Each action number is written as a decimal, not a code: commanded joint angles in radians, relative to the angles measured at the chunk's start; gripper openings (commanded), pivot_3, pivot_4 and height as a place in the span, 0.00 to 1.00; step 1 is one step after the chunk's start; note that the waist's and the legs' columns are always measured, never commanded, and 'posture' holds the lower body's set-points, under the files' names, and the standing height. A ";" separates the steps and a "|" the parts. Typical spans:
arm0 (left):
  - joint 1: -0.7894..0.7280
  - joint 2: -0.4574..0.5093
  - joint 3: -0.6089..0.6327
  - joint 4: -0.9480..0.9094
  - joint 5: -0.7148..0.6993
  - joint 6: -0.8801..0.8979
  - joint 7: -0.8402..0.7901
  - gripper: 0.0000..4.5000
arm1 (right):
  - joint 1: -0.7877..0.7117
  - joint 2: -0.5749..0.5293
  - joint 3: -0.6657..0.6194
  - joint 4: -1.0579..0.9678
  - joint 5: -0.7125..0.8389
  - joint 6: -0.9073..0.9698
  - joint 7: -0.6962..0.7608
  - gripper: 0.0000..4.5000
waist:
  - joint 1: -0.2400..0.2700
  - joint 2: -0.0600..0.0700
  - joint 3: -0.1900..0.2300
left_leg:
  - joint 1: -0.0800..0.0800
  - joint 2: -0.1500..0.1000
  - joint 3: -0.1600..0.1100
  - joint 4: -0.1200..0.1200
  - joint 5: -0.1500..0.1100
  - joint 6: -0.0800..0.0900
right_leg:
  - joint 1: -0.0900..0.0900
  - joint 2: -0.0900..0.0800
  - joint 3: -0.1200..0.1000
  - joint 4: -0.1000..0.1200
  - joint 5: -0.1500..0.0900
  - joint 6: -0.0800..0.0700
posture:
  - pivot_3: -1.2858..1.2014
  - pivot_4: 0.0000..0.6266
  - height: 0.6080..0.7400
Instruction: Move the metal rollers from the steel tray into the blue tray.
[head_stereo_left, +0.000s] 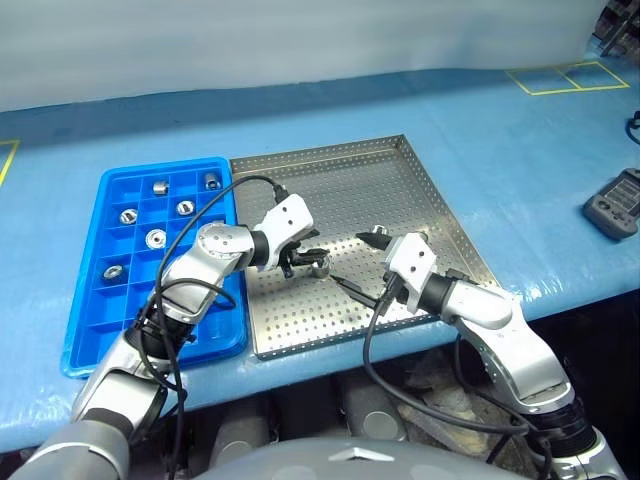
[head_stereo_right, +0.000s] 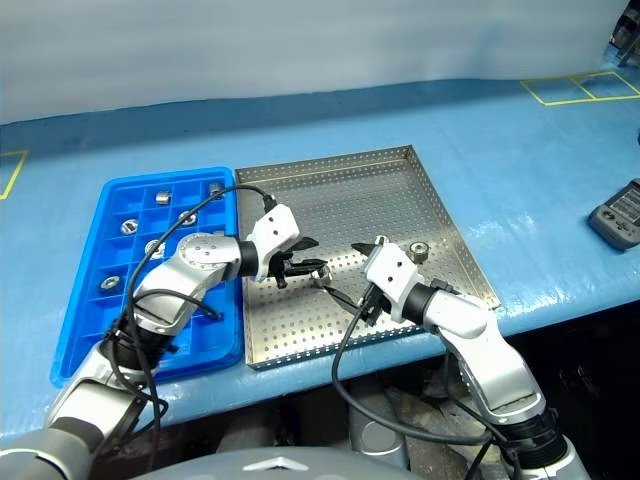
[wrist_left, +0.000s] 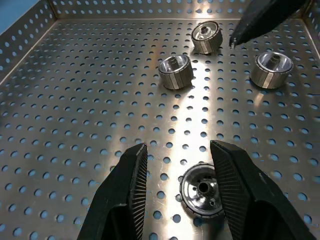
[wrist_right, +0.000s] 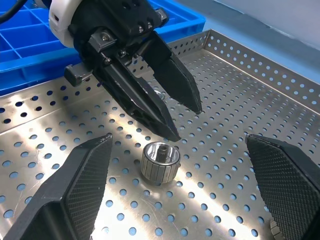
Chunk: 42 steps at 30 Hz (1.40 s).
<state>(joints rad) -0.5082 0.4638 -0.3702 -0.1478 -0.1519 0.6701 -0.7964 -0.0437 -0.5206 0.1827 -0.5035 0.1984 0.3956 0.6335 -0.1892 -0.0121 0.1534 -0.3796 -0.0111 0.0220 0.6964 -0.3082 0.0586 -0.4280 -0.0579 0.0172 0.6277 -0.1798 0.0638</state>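
The steel tray (head_stereo_left: 400, 190) lies mid-table with the blue tray (head_stereo_left: 90, 330) touching its left side. Several metal rollers (head_stereo_left: 156, 238) sit in the blue tray's compartments. My left gripper (head_stereo_left: 305, 262) hovers low over the steel tray, its fingers (wrist_left: 127, 195) about a roller's width apart and gripping nothing. One roller (wrist_right: 160, 160) stands on the perforated bottom just under those tips. Three more rollers (wrist_left: 176, 71) lie beyond it. My right gripper (head_stereo_left: 360, 262) faces the left one across that roller, its fingers (wrist_right: 75, 190) wide open and empty.
A grey handheld device (head_stereo_left: 615, 205) lies at the table's right edge. Yellow tape squares (head_stereo_left: 565, 78) mark the far right corner. The steel tray's front rim sits close to the table's front edge. Black cables loop over both arms.
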 joint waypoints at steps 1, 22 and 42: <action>0.000 0.012 -0.010 -0.048 0.001 -0.023 -0.028 0.47 | 0.002 -0.007 -0.028 -0.045 0.002 -0.015 -0.005 1.00 | -0.001 0.000 0.000 | 0.000 0.000 0.000 0.000 0.000 0.000 | 0.000 0.000 0.000 0.000 0.000 0.000 | 0.38 0.24 1.00; 0.007 -0.005 -0.115 0.042 0.117 -0.054 -0.020 0.88 | 0.010 -0.017 -0.032 -0.057 0.002 -0.010 -0.010 1.00 | -0.005 0.000 0.000 | 0.000 0.000 0.000 0.000 0.000 0.000 | 0.000 0.000 0.000 0.000 0.000 0.000 | 0.38 0.24 1.00; 0.019 -0.031 -0.092 0.070 0.131 -0.067 0.019 0.38 | -0.001 -0.020 -0.029 -0.051 0.000 -0.014 -0.010 1.00 | -0.014 0.000 0.000 | 0.000 0.000 0.000 0.000 0.000 0.000 | 0.000 0.000 0.001 0.000 0.000 0.000 | 0.38 0.24 1.00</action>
<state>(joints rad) -0.4890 0.4411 -0.4862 -0.0783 -0.0332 0.6224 -0.7923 -0.0335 -0.5377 0.1772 -0.5176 0.1985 0.3963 0.6258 -0.2031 -0.0120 0.1534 -0.3796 -0.0111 0.0221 0.6964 -0.3084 0.0590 -0.4280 -0.0579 0.0177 0.6276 -0.1796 0.0642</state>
